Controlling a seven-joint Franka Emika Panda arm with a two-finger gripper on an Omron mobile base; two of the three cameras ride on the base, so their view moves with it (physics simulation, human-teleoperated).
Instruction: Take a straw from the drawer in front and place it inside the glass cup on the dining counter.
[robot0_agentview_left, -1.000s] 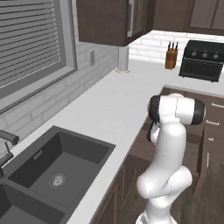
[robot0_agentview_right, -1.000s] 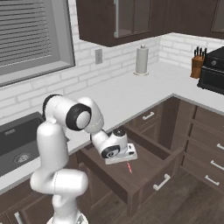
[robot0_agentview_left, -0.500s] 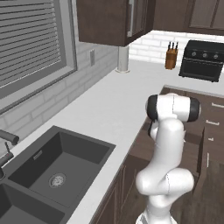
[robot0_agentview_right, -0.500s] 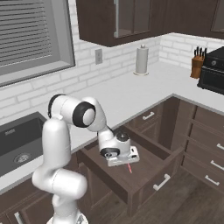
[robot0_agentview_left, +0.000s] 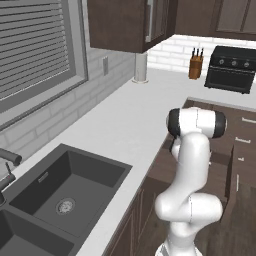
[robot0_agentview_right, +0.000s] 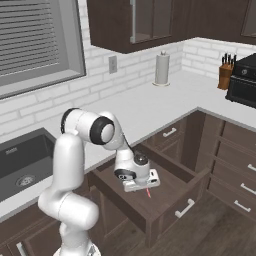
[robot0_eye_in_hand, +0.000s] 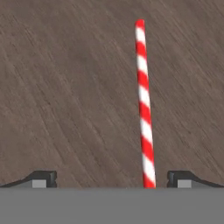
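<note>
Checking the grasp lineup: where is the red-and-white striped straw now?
The thin red-and-white striped straw lies on the open dark wood drawer's floor, between the open gripper's fingertips, nearer the right one in the hand view.

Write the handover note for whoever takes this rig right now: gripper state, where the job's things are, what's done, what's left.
Gripper: open, holding nothing, lowered into the open drawer and pointing down at its wooden floor.
Straw: lying flat on the drawer floor, between the two fingertips but nearer one of them in the hand view; a short red bit shows past the hand in the right base view.
Done: drawer pulled open, hand positioned over the straw.
Left: close on the straw, lift it out, carry it to the glass cup on the dining counter, drop it in.
</note>
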